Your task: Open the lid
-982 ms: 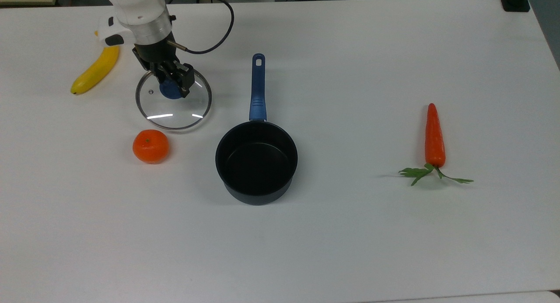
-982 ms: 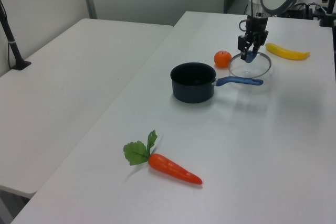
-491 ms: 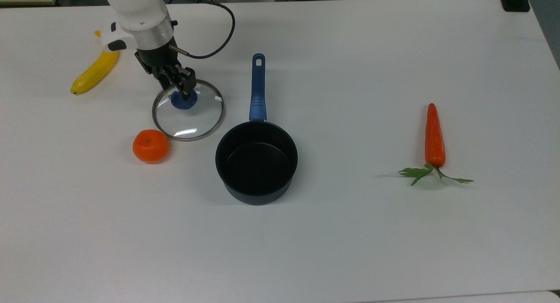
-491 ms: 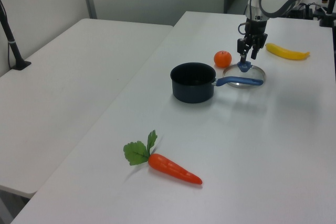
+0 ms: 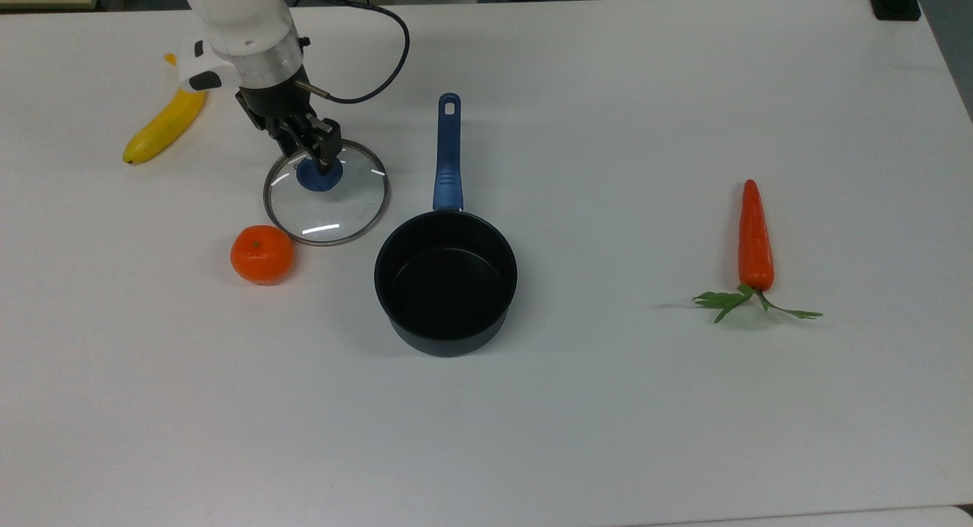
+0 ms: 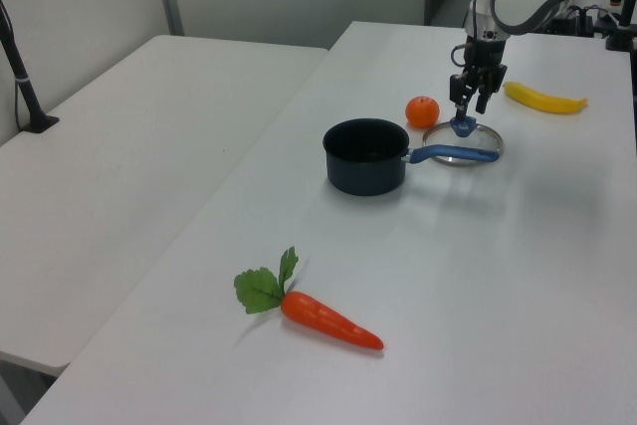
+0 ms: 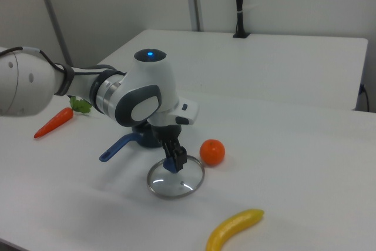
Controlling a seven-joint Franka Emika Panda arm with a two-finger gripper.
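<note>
The lid (image 5: 338,207), clear glass with a metal rim and a blue knob (image 5: 319,177), lies flat on the white table, off the pan. It rests to the top view's left of the dark saucepan (image 5: 448,337), whose inside is bare and whose blue handle (image 5: 447,154) points away. My gripper (image 5: 313,159) hangs straight down over the knob, fingers apart on either side of its top, the knob showing just below the tips. The left view shows the gripper (image 6: 468,112) just above the lid (image 6: 488,136). In the right view the gripper (image 7: 174,160) stands over the lid (image 7: 176,185).
An orange mandarin (image 5: 261,255) sits close to the lid's near rim. A yellow banana (image 5: 163,124) lies at the top view's far left beside the arm. A carrot (image 5: 755,238) with green leaves lies far to the top view's right. A black cable (image 5: 380,63) loops off the wrist.
A second ago the lid hung tilted in the gripper, further toward the top view's left. It has come down flat on the table nearer the saucepan. Over the last half second nothing visibly moved.
</note>
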